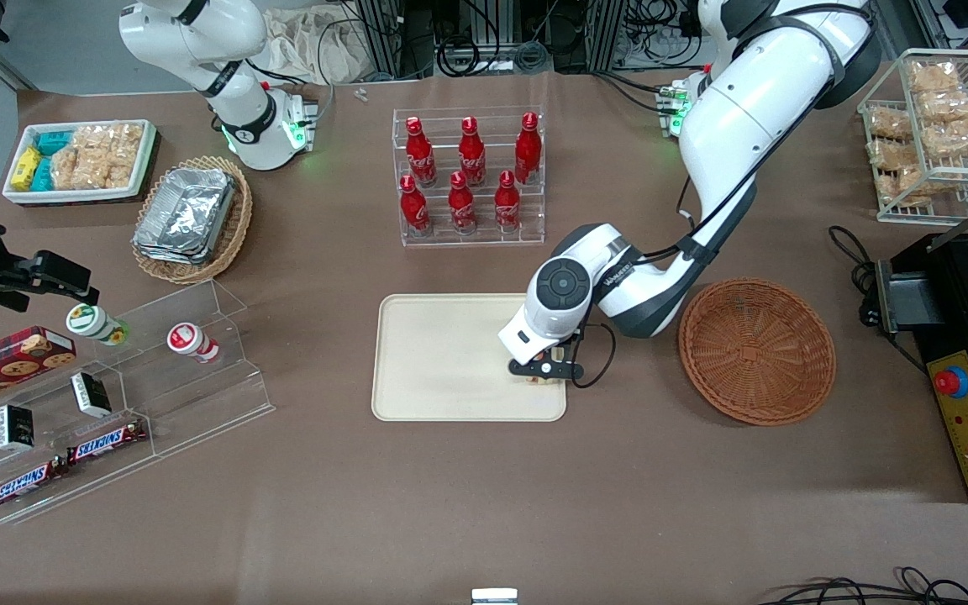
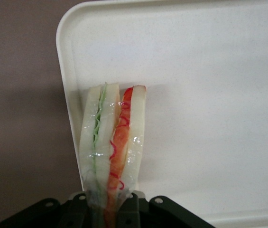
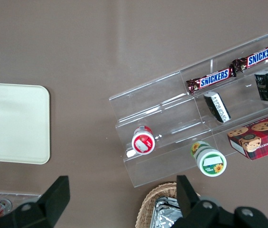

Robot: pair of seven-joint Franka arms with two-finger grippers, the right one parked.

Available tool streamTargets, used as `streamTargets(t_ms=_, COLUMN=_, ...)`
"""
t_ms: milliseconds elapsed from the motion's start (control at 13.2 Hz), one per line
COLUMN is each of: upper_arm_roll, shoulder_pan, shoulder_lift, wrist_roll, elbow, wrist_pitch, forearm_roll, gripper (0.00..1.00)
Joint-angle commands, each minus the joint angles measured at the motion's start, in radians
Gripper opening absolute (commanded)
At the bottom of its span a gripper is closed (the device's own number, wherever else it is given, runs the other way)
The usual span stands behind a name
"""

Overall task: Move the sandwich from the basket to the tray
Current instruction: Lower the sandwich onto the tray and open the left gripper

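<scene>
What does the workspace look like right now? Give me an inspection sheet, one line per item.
Surface: brown table.
Job's things: sandwich held over the tray near its corner; basket holds nothing seen.
Clutter: red bottles in a clear rack; foil containers in a tan basket; snack bin; Snickers bars and cups on a clear stand.
Grippers: gripper over the tray's basket-side edge, shut on the sandwich.
Cables: black cable on the table beside the black machine.
Surroundings: wire rack of packets.
</scene>
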Motion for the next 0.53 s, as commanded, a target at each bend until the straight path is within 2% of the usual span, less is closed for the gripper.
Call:
streamTargets(t_ms=0, upper_arm_roll=0.002, shoulder_pan=-0.015, shoulder_lift=0.074, wrist_roll=-0.006, elbow=0.100, wrist_pitch=0.019, forearm_roll=0.028, gripper=0.00)
streamTargets(t_ms=76, upper_arm_roll=0.002, shoulder_pan=-0.021, shoulder_lift=0.085, wrist_roll=-0.009, elbow=0.113, wrist_pitch=0.019, forearm_roll=0.046, gripper=0.25)
streamTargets(t_ms=151, upper_arm_roll=0.002, shoulder_pan=-0.021, shoulder_lift=0.100, wrist_roll=-0.014, elbow=0.122, wrist_pitch=0.036, forearm_roll=0.074, gripper=0.99)
streamTargets(t_ms=378, upper_arm_roll=0.001, shoulder_pan=-0.023, shoulder_lift=0.098, wrist_roll=-0.015, elbow=0.122, wrist_pitch=0.068, forearm_roll=0.164, gripper=1.00)
streamTargets(t_ms=454, upper_arm_roll=0.001, shoulder_pan=-0.020, shoulder_lift=0.088, wrist_roll=-0.020, elbow=0.124, wrist_pitch=0.067, forearm_roll=0.165, gripper=1.00)
